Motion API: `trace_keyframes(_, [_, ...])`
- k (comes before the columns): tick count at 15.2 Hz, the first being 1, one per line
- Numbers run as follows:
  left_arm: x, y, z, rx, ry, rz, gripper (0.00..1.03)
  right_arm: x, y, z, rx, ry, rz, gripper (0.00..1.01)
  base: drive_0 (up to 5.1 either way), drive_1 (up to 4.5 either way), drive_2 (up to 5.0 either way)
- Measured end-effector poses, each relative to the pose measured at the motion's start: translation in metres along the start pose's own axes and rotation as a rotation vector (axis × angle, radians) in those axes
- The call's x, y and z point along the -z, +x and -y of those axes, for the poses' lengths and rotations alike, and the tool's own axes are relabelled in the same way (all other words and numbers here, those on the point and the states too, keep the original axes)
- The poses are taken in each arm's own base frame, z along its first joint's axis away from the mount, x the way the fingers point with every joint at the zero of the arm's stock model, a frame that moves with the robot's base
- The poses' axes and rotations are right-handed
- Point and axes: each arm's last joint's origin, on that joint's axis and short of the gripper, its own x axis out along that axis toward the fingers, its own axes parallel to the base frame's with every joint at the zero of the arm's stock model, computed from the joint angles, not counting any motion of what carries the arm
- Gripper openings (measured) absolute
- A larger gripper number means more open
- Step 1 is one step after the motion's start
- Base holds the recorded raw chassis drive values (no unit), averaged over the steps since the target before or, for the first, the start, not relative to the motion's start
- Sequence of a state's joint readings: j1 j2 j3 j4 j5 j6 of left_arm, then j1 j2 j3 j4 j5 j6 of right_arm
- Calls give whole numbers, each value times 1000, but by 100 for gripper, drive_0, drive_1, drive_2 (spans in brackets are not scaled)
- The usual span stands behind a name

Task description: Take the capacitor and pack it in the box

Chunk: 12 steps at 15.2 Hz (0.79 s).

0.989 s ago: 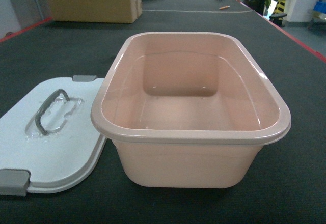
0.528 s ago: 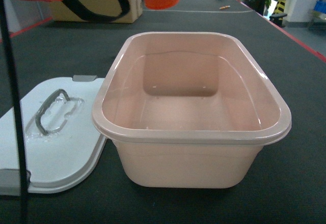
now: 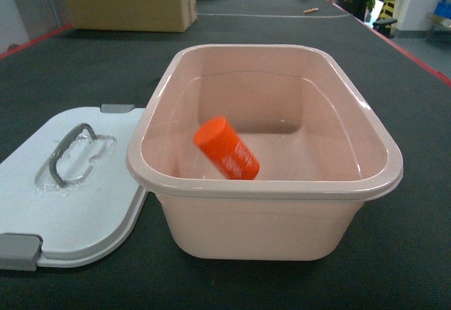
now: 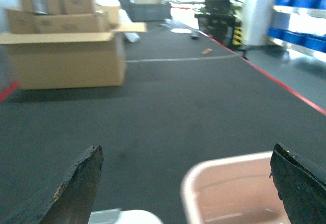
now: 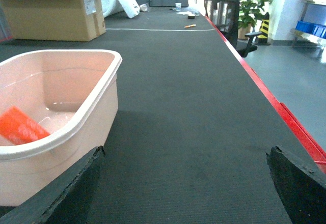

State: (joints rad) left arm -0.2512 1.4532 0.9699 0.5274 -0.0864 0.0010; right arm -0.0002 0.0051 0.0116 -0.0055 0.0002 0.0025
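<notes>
Capacitor: small orange plastic tube with white print [image 3: 227,149], lying tilted inside the box
Box: pale pink plastic tub [image 3: 271,191] on the dark desk [image 3: 106,70]
Lid: light grey lid [image 3: 67,204] just beside it
Left hand [image 4: 186,178]: fingers wide apart, holding nothing
Right hand [image 5: 186,180]: fingers wide apart, holding nothing

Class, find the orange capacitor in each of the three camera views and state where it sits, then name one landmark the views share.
Head: the capacitor lies tilted inside the box, left of its middle, toward the near wall.
Left wrist: not in it; only a corner of the box rim shows, lower right.
Right wrist: far left edge, inside the box, seen over its near rim.
Shared landmark: the pink box rim.
</notes>
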Motion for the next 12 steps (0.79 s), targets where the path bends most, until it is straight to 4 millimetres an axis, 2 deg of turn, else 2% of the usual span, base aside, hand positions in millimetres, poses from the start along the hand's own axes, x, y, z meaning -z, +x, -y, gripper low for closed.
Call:
trace_keyframes(1, [0, -9, -25, -82, 10, 24, 98, 0, 0, 0, 0, 0, 0, 98, 0, 0, 0])
trace_keyframes(2, [9, -17, -54, -172, 15, 13, 98, 0, 0, 0, 0, 0, 0, 98, 0, 0, 0])
trace_keyframes(3, [20, -23, -72, -232, 18, -13, 98, 0, 0, 0, 0, 0, 1, 98, 0, 0, 0])
trace_keyframes(4, [44, -32, -94, -299, 16, -76, 98, 0, 0, 0, 0, 0, 0, 98, 0, 0, 0])
trace_keyframes(5, [67, -38, -100, -317, 11, -129, 98, 0, 0, 0, 0, 0, 0, 98, 0, 0, 0])
trace_keyframes(6, [85, -39, -96, -299, 9, -160, 98, 0, 0, 0, 0, 0, 0, 98, 0, 0, 0])
trace_keyframes(9, [114, -31, -82, -254, 10, -215, 98, 0, 0, 0, 0, 0, 0, 98, 0, 0, 0])
trace_keyframes(12, [146, -22, -78, -253, 11, -279, 98, 0, 0, 0, 0, 0, 0, 98, 0, 0, 0])
